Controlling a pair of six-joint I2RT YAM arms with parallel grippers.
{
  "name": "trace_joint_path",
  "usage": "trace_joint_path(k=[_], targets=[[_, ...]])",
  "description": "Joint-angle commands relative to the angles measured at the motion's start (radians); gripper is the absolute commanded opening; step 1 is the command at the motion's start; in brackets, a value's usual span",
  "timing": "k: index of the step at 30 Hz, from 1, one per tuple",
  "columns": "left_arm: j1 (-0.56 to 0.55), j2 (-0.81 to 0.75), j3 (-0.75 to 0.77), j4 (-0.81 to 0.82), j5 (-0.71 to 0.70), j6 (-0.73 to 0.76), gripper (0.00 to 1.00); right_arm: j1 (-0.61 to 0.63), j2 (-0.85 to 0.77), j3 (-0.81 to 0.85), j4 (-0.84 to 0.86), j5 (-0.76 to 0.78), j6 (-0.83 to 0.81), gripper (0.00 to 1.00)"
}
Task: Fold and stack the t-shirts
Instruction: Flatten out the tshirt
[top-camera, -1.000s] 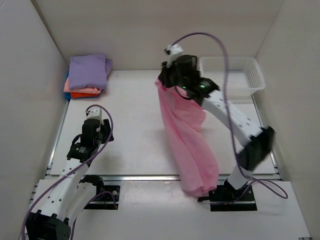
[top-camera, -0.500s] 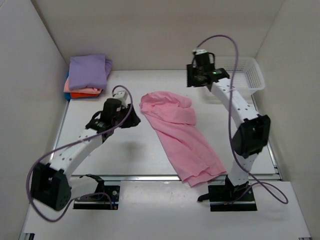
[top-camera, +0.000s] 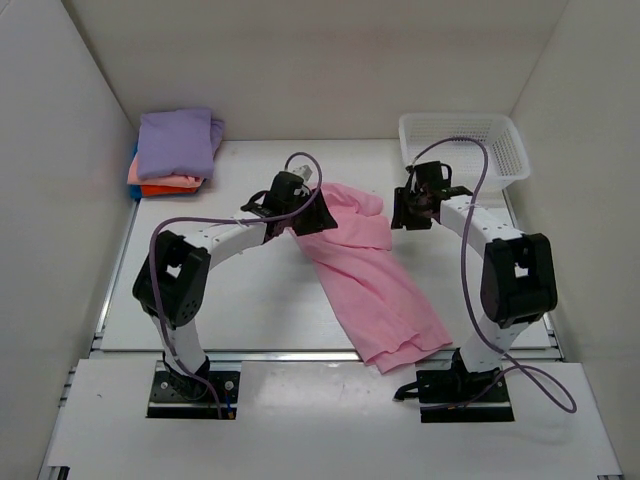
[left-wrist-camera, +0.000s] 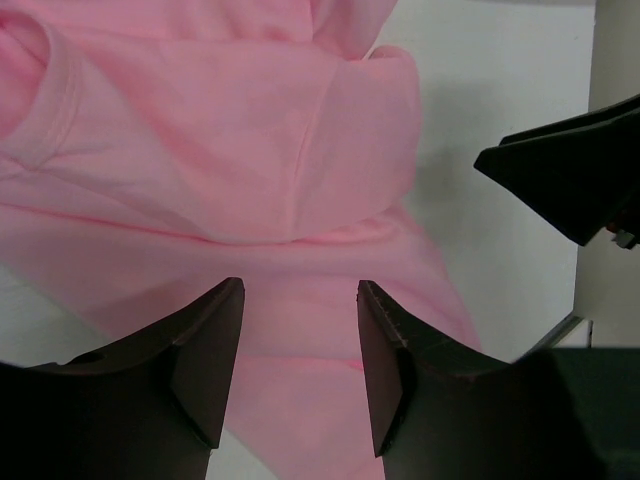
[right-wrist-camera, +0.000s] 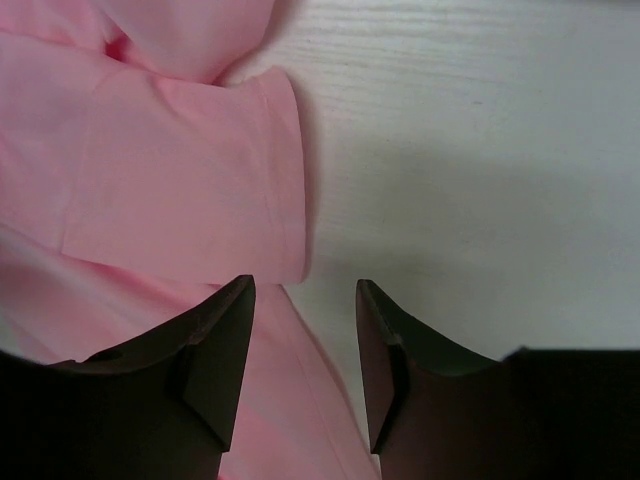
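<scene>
Pink shirt (top-camera: 372, 285) lies loose and unfolded on the table (top-camera: 240, 290), bunched at the far end and running on a diagonal towards the near right edge. Left gripper (top-camera: 320, 220) is at the shirt's far left part; in the left wrist view the left gripper (left-wrist-camera: 300, 288) has its jaws parted to a moderate gap with only cloth (left-wrist-camera: 250, 150) showing below them and nothing pinched. Whether the tips touch the cloth cannot be told from this angle. Right gripper (top-camera: 408, 216) sits just beside the shirt's far right edge. From its wrist camera the right gripper (right-wrist-camera: 305, 287) is likewise spread apart and holds nothing, poised over the hem of a sleeve (right-wrist-camera: 190, 180), part cloth and part bare table beneath. Stack (top-camera: 172, 150) of folded shirts is in the far left corner, lavender on top, salmon and orange under it. Basket (top-camera: 520, 160) stands at far right, well apart from the stack.
</scene>
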Motion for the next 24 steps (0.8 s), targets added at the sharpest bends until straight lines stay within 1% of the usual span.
trace_joint_path(k=[1,5,6,7,8,10,11,14,15,18,19,23,24], targets=[[0.018,-0.044,-0.049,0.072,0.056,-0.08,0.6,-0.01,0.052,-0.03,0.117,-0.078,0.005,0.43],[0.046,-0.072,-0.101,0.087,0.063,-0.08,0.61,-0.023,0.113,-0.035,0.134,-0.152,0.024,0.41],[0.04,-0.074,-0.119,0.093,0.06,-0.093,0.61,-0.013,0.118,-0.029,0.131,-0.158,0.03,0.4],[0.039,-0.078,-0.133,0.11,0.055,-0.103,0.61,-0.009,0.118,-0.03,0.126,-0.158,0.033,0.37],[0.038,-0.081,-0.145,0.109,0.047,-0.108,0.61,0.002,0.104,-0.046,0.135,-0.123,0.035,0.36],[0.03,-0.077,-0.164,0.127,0.061,-0.12,0.63,0.046,0.065,-0.09,0.173,-0.086,0.027,0.39],[0.03,-0.068,-0.159,0.135,0.069,-0.137,0.63,0.051,0.051,-0.121,0.19,-0.097,0.009,0.39],[0.024,-0.058,-0.187,0.141,0.089,-0.151,0.62,0.083,0.037,-0.141,0.223,-0.107,-0.016,0.42],[0.03,-0.052,-0.184,0.17,0.095,-0.163,0.62,0.103,0.04,-0.141,0.221,-0.097,-0.031,0.46],[0.033,-0.054,-0.21,0.188,0.113,-0.176,0.61,0.135,0.089,-0.112,0.2,-0.045,-0.047,0.57],[0.038,-0.064,-0.218,0.196,0.121,-0.18,0.61,0.143,0.09,-0.107,0.2,-0.037,-0.057,0.59],[0.047,-0.07,-0.227,0.193,0.121,-0.179,0.61,0.177,0.139,-0.061,0.189,0.063,-0.065,0.6],[0.047,-0.063,-0.227,0.201,0.122,-0.179,0.61,0.181,0.149,-0.051,0.184,0.078,-0.059,0.58]])
